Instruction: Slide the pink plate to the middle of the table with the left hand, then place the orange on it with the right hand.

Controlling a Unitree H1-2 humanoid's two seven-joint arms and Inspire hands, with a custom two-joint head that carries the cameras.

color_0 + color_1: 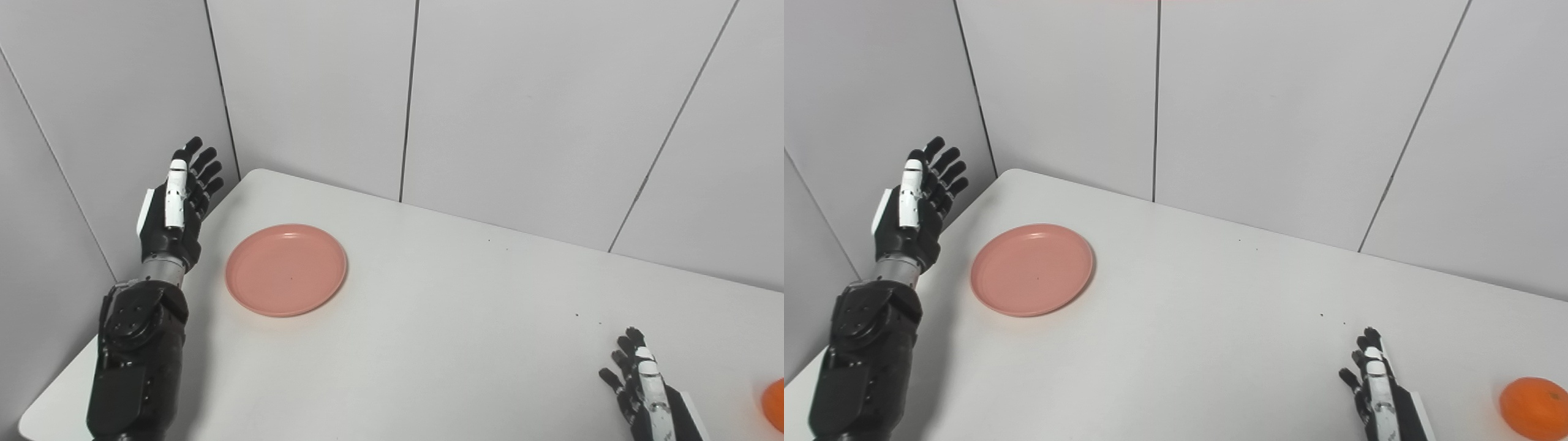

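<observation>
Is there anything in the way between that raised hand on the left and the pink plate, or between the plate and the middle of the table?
Nothing visible. The left hand is open beside the pink plate, with only bare white table between them and toward the middle.

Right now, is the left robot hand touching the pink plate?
Apart. In the right eye view, the left robot hand is raised beside the table edge, and a strip of white table shows between it and the pink plate.

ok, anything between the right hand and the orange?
Nothing: in the right eye view only bare white table separates the right hand from the orange.
</observation>
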